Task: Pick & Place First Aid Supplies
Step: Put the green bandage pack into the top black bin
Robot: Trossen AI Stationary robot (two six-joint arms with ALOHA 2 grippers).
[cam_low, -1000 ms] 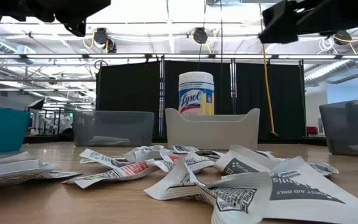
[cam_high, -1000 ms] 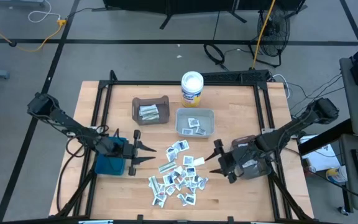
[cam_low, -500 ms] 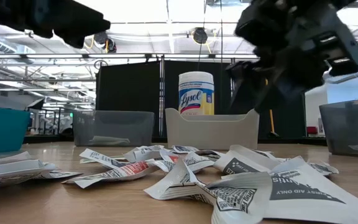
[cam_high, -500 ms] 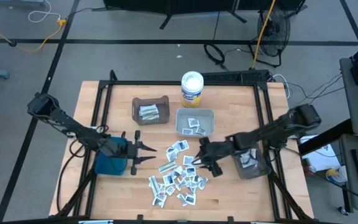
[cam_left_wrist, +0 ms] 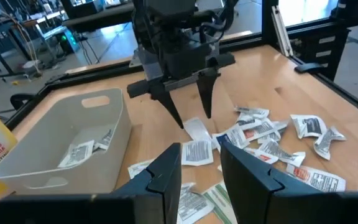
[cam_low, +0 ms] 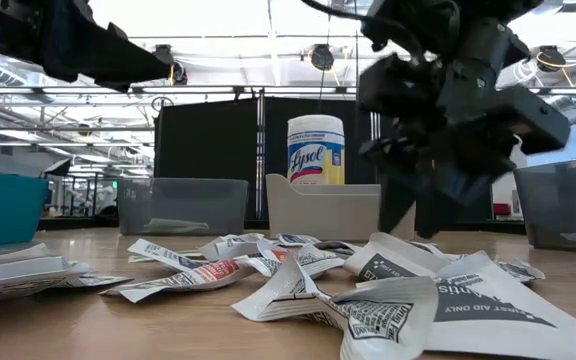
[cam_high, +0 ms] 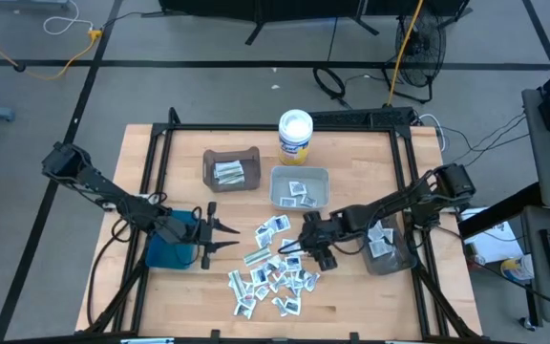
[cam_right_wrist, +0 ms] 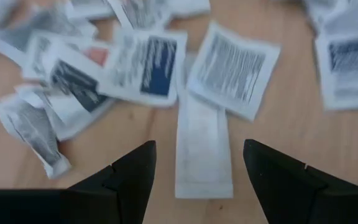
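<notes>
Sorted so far: some packets are seen in the grey bin (cam_high: 300, 188) and the brown bin (cam_high: 230, 168).
Left to do: most packets (cam_high: 273, 270) are still scattered on the table (cam_high: 361, 296).
Right claw (cam_high: 297, 246): held wide open, empty, just above a white strip (cam_right_wrist: 202, 151), probably the next pick.
Left claw (cam_high: 225, 237): half open, empty, parked beside the pile.

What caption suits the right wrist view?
Open right gripper poised above a long white paper packet amid scattered first aid packets.
</notes>
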